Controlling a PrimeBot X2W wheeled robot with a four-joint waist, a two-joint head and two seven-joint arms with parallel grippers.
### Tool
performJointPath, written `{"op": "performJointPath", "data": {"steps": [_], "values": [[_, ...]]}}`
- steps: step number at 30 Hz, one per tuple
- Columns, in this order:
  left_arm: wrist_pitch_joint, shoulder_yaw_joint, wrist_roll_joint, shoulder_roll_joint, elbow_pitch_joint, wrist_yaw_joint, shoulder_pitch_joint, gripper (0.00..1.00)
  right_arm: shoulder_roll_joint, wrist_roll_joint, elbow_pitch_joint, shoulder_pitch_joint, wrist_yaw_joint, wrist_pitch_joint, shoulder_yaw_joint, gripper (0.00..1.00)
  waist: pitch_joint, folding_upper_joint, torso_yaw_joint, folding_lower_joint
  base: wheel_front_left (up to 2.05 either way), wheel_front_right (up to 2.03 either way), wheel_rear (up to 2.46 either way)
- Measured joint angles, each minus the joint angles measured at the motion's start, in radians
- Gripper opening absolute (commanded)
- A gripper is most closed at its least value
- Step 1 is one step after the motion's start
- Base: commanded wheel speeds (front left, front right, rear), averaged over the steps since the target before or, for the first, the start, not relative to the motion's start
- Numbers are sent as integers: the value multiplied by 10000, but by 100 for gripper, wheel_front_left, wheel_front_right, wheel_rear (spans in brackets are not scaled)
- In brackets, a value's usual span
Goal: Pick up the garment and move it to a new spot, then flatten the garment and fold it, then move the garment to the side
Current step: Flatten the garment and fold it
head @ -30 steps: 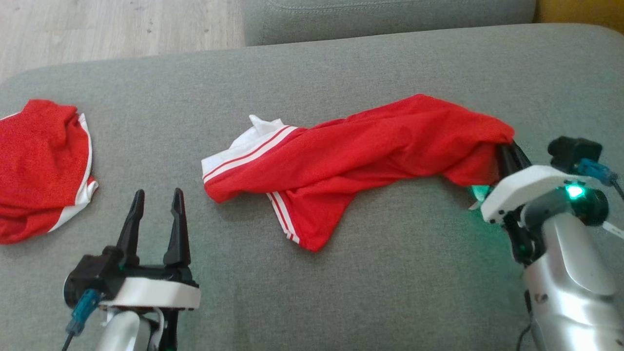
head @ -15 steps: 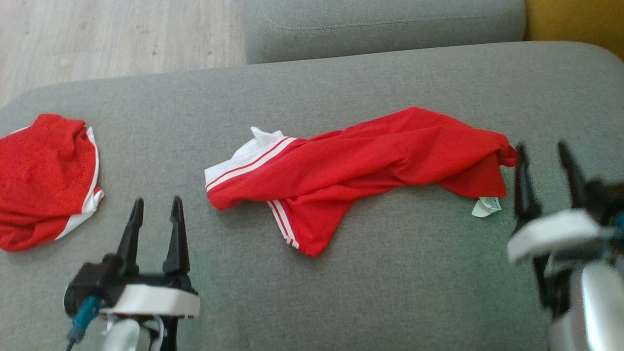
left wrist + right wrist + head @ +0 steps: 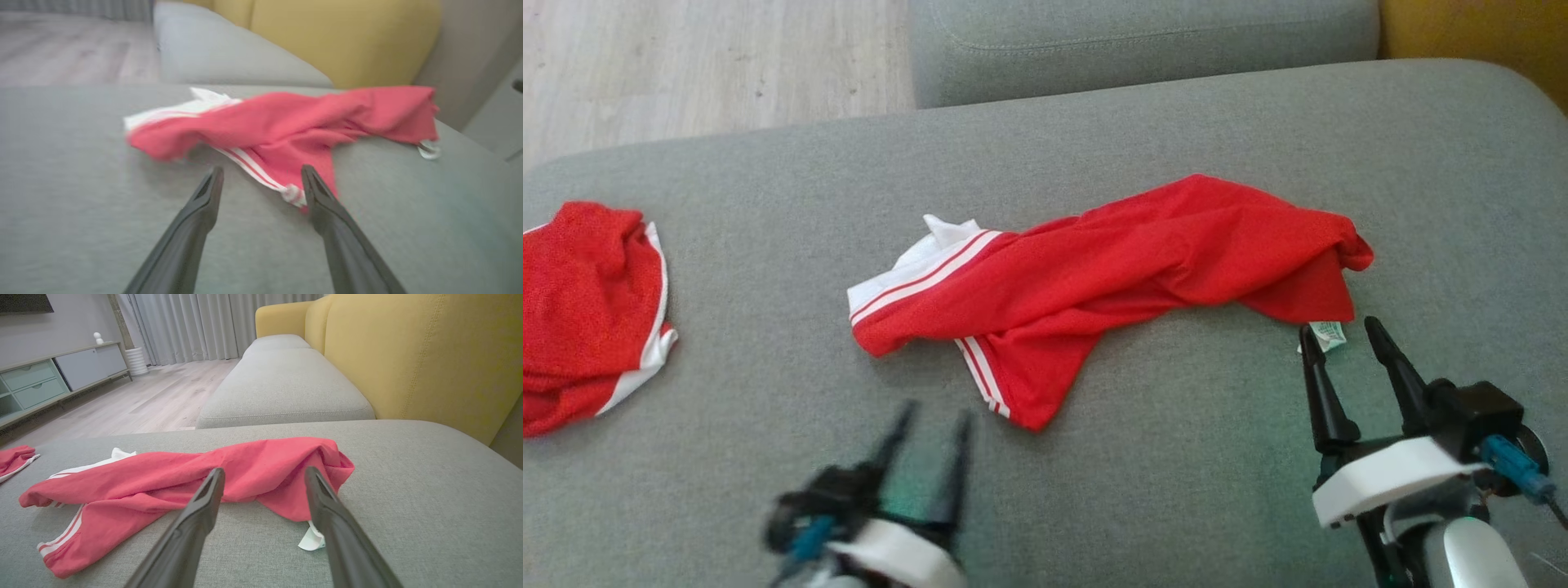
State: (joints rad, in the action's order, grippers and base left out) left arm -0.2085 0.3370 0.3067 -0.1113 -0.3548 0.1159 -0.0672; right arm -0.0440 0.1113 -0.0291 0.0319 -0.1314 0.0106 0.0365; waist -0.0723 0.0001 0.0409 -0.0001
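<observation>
**Item 1: garment** [image 3: 1111,278]. Red, with a white panel at its left end and paired white stripes. It lies crumpled in a long band across the middle of the grey seat cushion [image 3: 1176,506], running left to right. A striped flap [image 3: 1005,384] points toward the near edge. A white care label [image 3: 311,540] sticks out at the near right corner and rests on the cushion.

**Item 2: right gripper** [image 3: 1339,328]. Near right, jaws open, holding nothing. The fingertips stand just on the near side of the garment's right end, one on each side of the label. Contact with the label cannot be told.

**Item 3: left gripper** [image 3: 261,169]. Near, left of centre, blurred in the head view. Jaws open and empty. The fingertips point at the striped flap, the right finger just beside its tip.

**Item 4: second red garment** [image 3: 588,318]. White trim, bunched at the cushion's left edge, well apart from item 1.

**Item 5: surroundings.** Another grey cushion [image 3: 1135,41] on the far side, a yellow backrest [image 3: 408,355] to the right, pale wood floor [image 3: 686,65] far left.
</observation>
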Motion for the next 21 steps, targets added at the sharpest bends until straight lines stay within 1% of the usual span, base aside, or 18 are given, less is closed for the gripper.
{"op": "performJointPath", "data": {"steps": [3, 6, 9, 10, 13, 14, 19, 20, 21], "values": [[364, 1174, 90, 261, -594, 90, -427, 100, -2, 38, 23, -21, 0, 33, 111, 100, -90, 0, 75, 1, 0, 0, 0], [541, 1820, 685, 428, -1060, 159, -984, 100, -2, 111, 33, -83, 0, 35, 247, 100, -194, 0, 206, 1, 0, 0, 0], [796, 1837, 1354, 550, -1756, 163, -1445, 100, -2, 217, 0, -128, 0, 31, 313, 100, -319, 0, 359, 1, 0, 0, 0], [951, 1820, 1501, 552, -2050, 71, -1563, 100, -4, 242, -29, -165, 0, 27, 351, 100, -357, 0, 418, 1, 0, 0, 0], [1225, 1766, 1674, 570, -2757, -568, -1797, 100, -4, 313, -58, -294, 0, -23, 449, 100, -468, 0, 602, 1, 0, 0, 0], [1250, 1776, 1837, 575, -2905, -673, -1941, 100, -4, 387, -88, -340, 0, -35, 470, 100, -545, 0, 704, 1, 0, 0, 0], [1298, 2011, 2378, 604, -3143, -541, -2490, 100, -4, 387, -159, -432, 0, -119, 451, 100, -666, 0, 870, 2, 0, 0, 0], [1363, 2117, 2491, 602, -3208, -545, -2561, 22, -4, 387, -180, -432, 0, -119, 437, 100, -677, 0, 885, 2, 0, 0, 0], [1452, 2173, 2614, 610, -3235, -552, -2601, 0, -4, 395, -205, -432, 0, -121, 430, 100, -681, 0, 895, 2, 0, 0, 0]]}}
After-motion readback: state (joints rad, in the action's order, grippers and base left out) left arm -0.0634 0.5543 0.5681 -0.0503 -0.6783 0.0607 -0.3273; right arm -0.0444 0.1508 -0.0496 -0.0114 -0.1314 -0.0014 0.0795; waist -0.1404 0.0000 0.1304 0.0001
